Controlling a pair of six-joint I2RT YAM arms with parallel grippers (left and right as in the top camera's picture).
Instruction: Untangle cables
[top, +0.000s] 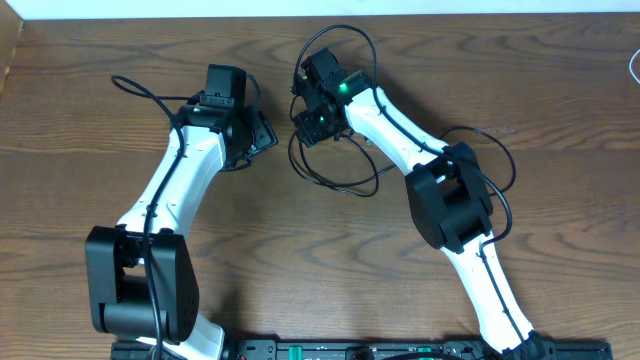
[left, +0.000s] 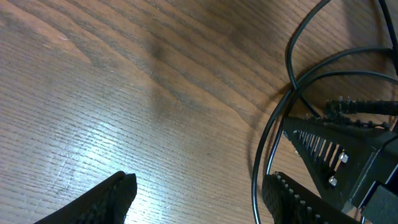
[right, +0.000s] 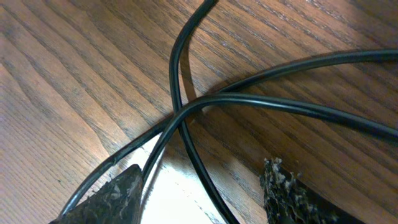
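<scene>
**On the table (top: 330, 290), two hands held open near black cables (right: 180, 115)**

Over the far half of the table, both arms are stretched forward from the near edge. The left arm (top: 170, 190) is bent inward, and the left hand (top: 258, 132) is turned toward the middle and held raised over the wood. Its fingers (left: 112, 196) are spread wide, mostly bare table is seen between them, and nothing is gripped. The right arm (top: 400, 130) is angled toward the left, and the right hand (top: 308, 122) is pointed down onto the tangle, near the left hand. Its fingers (right: 292, 193) are also held apart, and the strands are seen lying between them without being pinched.

Two arms and two hands are counted. Three black strands are seen crossing at one spot under the right hand. Whether they belong to one cord or several cannot be told.

The cables are thin, black and smooth. They are laid in loose overlapping loops on the table around the right hand. One strand is curved just beside a finger of the left hand.
</scene>
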